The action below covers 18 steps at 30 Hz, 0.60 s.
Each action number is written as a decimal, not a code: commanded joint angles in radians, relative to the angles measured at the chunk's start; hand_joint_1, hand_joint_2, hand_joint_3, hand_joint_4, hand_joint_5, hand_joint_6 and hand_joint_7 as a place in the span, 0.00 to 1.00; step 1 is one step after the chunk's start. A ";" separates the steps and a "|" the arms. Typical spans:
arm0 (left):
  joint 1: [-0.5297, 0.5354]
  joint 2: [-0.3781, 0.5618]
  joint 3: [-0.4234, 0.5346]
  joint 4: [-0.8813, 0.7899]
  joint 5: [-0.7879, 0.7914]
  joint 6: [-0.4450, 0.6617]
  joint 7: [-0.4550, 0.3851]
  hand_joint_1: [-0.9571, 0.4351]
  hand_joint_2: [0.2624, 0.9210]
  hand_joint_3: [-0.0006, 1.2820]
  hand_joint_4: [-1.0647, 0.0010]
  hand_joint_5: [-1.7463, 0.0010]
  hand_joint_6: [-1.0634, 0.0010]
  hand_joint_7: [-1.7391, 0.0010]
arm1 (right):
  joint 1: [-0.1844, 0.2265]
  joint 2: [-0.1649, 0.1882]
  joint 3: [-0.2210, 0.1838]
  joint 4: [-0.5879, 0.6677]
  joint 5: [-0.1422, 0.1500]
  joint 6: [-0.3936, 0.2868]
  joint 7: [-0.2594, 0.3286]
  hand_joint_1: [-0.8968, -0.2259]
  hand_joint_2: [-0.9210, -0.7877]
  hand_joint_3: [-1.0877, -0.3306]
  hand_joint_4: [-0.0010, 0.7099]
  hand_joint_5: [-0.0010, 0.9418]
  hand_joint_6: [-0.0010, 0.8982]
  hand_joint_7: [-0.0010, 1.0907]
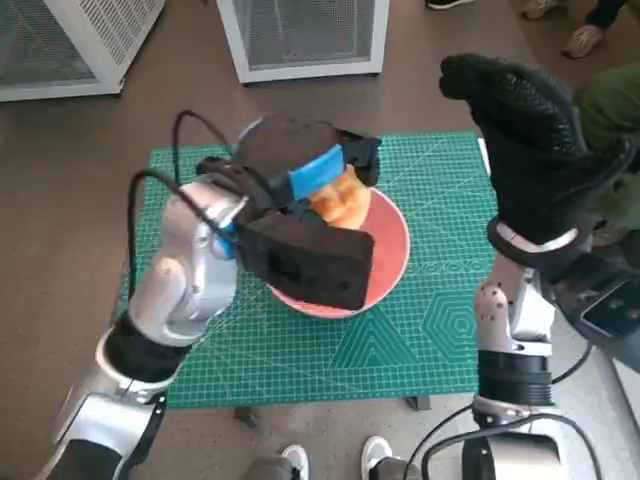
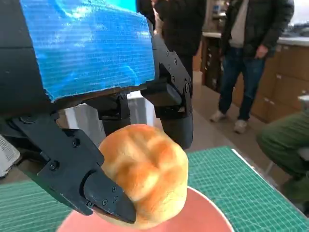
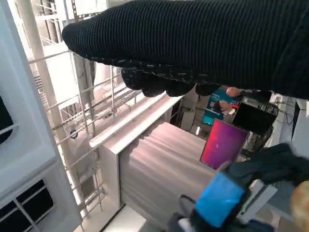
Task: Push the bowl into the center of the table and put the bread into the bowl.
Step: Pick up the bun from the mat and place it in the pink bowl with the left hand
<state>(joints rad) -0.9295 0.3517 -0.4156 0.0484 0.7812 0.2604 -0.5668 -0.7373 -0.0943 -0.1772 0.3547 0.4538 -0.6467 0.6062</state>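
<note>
The left hand point(image 1: 300, 215) is gripping the bread roll point(image 2: 142, 174) between its black fingers point(image 2: 104, 195) and is holding it right over the pink bowl point(image 1: 392, 250), which is sitting near the middle of the green cutting mat point(image 1: 440, 330) on the bench — so the pushing part looks done to me, and the placing is the step in hand. From the left wrist view the roll is hanging just above the bowl's pink inside; whether it is touching yet, I cannot tell. The next move, I'd say, calls for the fingers to spread so the roll drops in, then a lift straight up so nothing catches the rim. The right hand point(image 1: 535, 150) in its knitted glove is raised well off to the side, holding nothing — its fingers look loosely curled, but whether they are closed I cannot tell.
</note>
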 commanded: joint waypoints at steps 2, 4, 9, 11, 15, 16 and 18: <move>-0.038 -0.024 -0.022 0.076 0.011 -0.004 0.018 0.69 0.57 0.43 0.32 0.23 0.35 0.39 | 0.029 -0.006 0.001 -0.012 -0.022 0.007 -0.017 0.36 0.00 0.51 0.40 0.00 0.25 0.36; -0.037 -0.030 -0.022 0.090 0.007 0.009 0.012 0.69 0.55 0.45 0.33 0.22 0.35 0.39 | 0.031 -0.007 0.000 -0.013 -0.023 0.005 -0.019 0.35 0.00 0.52 0.40 0.00 0.25 0.36; -0.034 -0.043 -0.025 0.104 0.001 0.096 -0.070 0.87 0.68 0.36 0.37 0.25 0.57 0.61 | 0.033 -0.008 -0.001 -0.011 -0.025 0.002 -0.022 0.35 0.00 0.52 0.40 0.00 0.25 0.36; -0.043 -0.044 -0.036 0.105 0.007 0.141 -0.125 0.77 0.73 0.25 0.53 0.44 0.71 0.76 | 0.033 -0.008 -0.002 -0.009 -0.026 -0.001 -0.023 0.35 0.00 0.52 0.40 0.00 0.25 0.36; -0.068 -0.047 -0.054 0.118 0.015 0.214 -0.207 0.52 0.75 0.12 0.85 0.87 0.84 0.89 | 0.032 -0.008 -0.002 -0.006 -0.027 -0.004 -0.025 0.35 0.00 0.52 0.40 0.00 0.25 0.36; -0.071 -0.045 -0.058 0.119 0.017 0.224 -0.221 0.50 0.75 0.11 0.88 0.90 0.85 0.89 | 0.032 -0.007 -0.002 -0.006 -0.028 -0.004 -0.026 0.35 0.00 0.52 0.40 0.00 0.25 0.36; -0.075 -0.039 -0.064 0.117 0.019 0.238 -0.240 0.44 0.75 0.08 0.94 0.96 0.87 0.91 | 0.031 -0.007 -0.001 -0.006 -0.029 -0.004 -0.027 0.35 0.00 0.52 0.40 0.00 0.25 0.36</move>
<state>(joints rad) -0.9629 0.3087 -0.4671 0.1640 0.7880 0.4713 -0.7713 -0.7260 -0.0999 -0.1783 0.3461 0.4300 -0.6515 0.5867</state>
